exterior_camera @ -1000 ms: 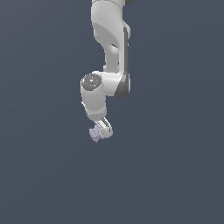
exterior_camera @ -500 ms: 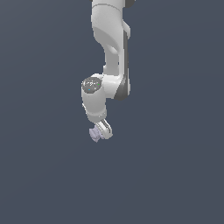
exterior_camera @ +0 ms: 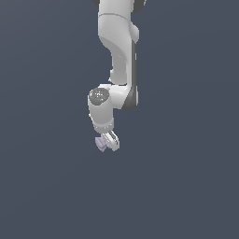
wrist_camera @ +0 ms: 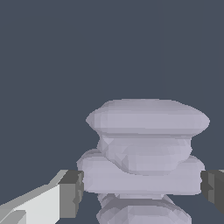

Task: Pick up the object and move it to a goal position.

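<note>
Object is a pale lavender-grey lumpy piece, matte, made of stacked rounded ridges: a wide top lobe, a narrower one under it, another wide slab, then more ridges running out of frame in the wrist view. It sits between the gripper fingers; the dark pad on one side touches the wide slab lobe, and the opposite pad meets the slab's other end at the frame edge. Fingers are closed in on the object, clamping it across that lobe, spread only as wide as the object itself.

In the exterior view the object shows as a small lavender lump at the gripper tip, poking out toward the exterior view's left of the white fingers, partly hidden by them. Too small there to make out contact detail.

Above the gripper the white arm comes down from the top of frame, with a round grey-capped joint just above the wrist. The background is plain dark blue-grey all round; no surface edge visible under the object, so whether it rests on anything cannot be told.
</note>
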Tool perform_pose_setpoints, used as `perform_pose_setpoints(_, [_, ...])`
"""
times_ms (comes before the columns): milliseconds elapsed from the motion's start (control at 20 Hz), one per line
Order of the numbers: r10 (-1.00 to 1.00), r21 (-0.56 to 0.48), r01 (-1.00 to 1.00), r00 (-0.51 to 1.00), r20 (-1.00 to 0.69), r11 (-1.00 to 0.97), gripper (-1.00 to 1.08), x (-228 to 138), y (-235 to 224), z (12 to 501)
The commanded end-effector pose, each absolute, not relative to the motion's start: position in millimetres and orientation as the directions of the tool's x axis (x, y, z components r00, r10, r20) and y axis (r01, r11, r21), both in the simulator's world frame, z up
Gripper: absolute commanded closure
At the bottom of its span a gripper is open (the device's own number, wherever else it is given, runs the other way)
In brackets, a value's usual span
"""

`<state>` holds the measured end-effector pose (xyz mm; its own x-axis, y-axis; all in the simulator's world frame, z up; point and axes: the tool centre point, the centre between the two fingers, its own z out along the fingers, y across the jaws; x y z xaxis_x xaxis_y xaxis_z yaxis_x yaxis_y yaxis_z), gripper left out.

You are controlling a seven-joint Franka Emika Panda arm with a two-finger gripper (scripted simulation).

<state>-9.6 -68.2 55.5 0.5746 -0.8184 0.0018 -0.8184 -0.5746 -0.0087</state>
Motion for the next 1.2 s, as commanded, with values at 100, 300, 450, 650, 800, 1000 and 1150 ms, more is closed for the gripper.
perform_pose_setpoints(100, [-0.817, 0.000, -0.817, 0.576, 0.000, -0.576, 1.08, -10.5, -68.8, 40.0])
perform_pose_setpoints(300, [-0.817, 0.000, -0.817, 0.576, 0.000, -0.576, 1.08, -10.5, -68.8, 40.0])
perform_pose_setpoints(450, [-0.817, 0.000, -0.817, 0.576, 0.000, -0.576, 1.08, -10.5, -68.8, 40.0])
perform_pose_setpoints(650, [-0.818, -0.013, -0.818, 0.575, 0.003, -0.575, 1.08, -8.2, -65.5, 57.8])
perform_pose_setpoints(800, [-0.818, -0.013, -0.818, 0.575, 0.003, -0.575, 1.08, -9.5, -62.3, 64.5])
perform_pose_setpoints(1000, [-0.818, -0.012, -0.818, 0.575, 0.002, -0.575, 1.08, -12.5, -55.0, 80.0])
perform_pose_setpoints(1150, [-0.818, -0.012, -0.818, 0.575, 0.002, -0.575, 1.08, -15.7, -46.9, 97.2])
